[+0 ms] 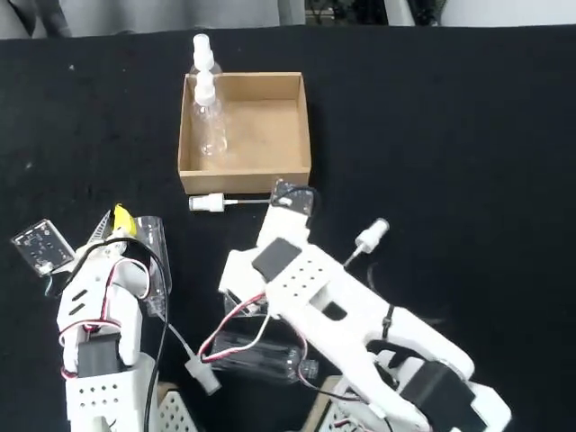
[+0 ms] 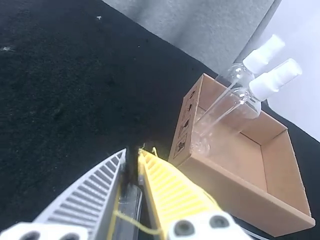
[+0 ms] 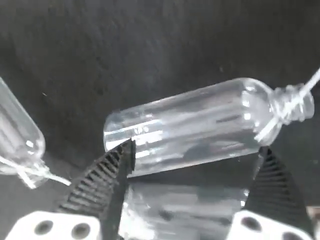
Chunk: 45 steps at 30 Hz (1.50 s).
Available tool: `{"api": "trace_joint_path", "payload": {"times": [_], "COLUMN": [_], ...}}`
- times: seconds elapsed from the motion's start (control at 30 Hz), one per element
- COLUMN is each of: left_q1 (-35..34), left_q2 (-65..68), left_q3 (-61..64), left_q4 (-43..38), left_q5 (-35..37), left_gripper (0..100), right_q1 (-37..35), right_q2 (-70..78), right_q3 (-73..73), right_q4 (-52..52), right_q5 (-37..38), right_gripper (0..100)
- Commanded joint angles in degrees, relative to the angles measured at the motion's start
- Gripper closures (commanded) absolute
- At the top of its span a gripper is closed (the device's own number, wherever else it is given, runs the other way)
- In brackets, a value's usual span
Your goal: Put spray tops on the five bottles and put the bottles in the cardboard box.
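The right hand (image 3: 196,150) hovered open above the clear uncapped plastic bottle (image 3: 200,125) lying on the black table (image 3: 150,50), its jaws set along the bottle's length, so a sound grasp needed them turned across the mid-body.

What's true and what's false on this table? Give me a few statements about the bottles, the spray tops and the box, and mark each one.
1. Two capped bottles lean inside the cardboard box. True.
2. The bottle below the right hand already wears a spray top. False: its threaded neck is bare.
3. A loose spray top lies on the table just outside the box. True.
4. The right hand is shut. False: it is open, its fingers spread wide over the bottle.
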Motion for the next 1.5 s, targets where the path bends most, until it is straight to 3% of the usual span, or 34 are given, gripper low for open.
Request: {"api": "trace_joint_path", "payload": {"times": [0.0,0.37,0.67,0.9,1.23,1.47], "left_q1": [-0.48,-0.57,-0.66,-0.57,-0.57,-0.66], "left_q2": [-0.26,-0.26,-0.26,-0.26,-0.26,-0.26], "left_q3": [1.27,1.27,1.27,1.27,1.27,1.27], "left_q4": [-1.23,-1.23,-1.14,-1.14,-1.14,-1.14], "left_q5": [-0.53,-0.53,-0.53,-0.53,-0.53,-0.53], "left_gripper": [97,97,97,97,97,97], "right_q1": [-0.97,8.88,8.97,9.14,9.76,16.70], "right_q2": [-2.07,-2.07,-1.98,-1.98,-1.98,-2.07], "right_q3": [4.26,6.37,6.11,5.32,6.02,0.13], "right_q4": [-8.88,-14.95,-14.95,-16.18,-16.18,-7.82], "right_q5": [-2.29,-2.81,-2.46,-2.20,5.27,13.80], "right_gripper": [68.0,68.0,68.1,88.3,90.6,94.7]}}
